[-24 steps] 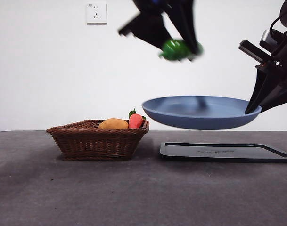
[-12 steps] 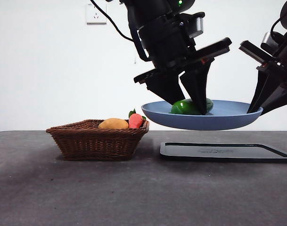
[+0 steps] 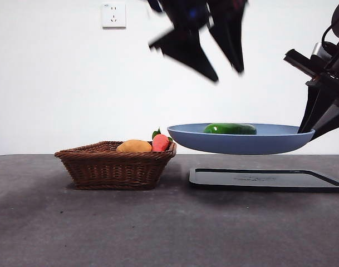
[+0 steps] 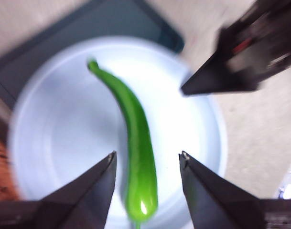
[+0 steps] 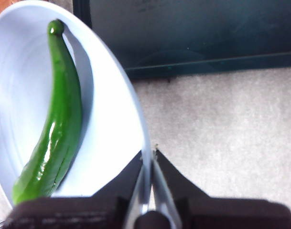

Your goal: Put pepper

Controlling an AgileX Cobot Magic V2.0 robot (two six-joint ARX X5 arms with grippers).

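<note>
Pepper (image 3: 230, 128): glossy dark green, long and slightly curved, lying flat inside the blue plate; nothing grips it. In the left wrist view (image 4: 135, 143) it runs across the middle of the plate; in the right wrist view (image 5: 52, 119) it lies along the plate's inner slope.
Blue plate (image 3: 241, 142): held level in the air, above the black tray and clear of it; its rim reaches toward the basket without touching.
Left gripper (image 3: 214, 53): up high over the plate, blurred; jaws part open with nothing between them, the pepper showing below the gap in its wrist view (image 4: 147, 160).
Right gripper (image 3: 311, 125): at the plate's right edge; jaws pressed together on the rim, seen plainly in its wrist view (image 5: 148, 155).
Black tray (image 3: 266, 179): flat on the table under the plate; faint embossed writing on its flat top, too small to read.
Wicker basket (image 3: 116, 166): on the table, left of the tray; holds a yellow-orange fruit (image 3: 133, 146) and, touching it, a red-orange fruit (image 3: 160, 142) with green leaves.
Wall socket (image 3: 113, 15): white, on the wall high at left; small mark on its top corner, not legible.
Table (image 3: 102, 228): dark grey, matte.
</note>
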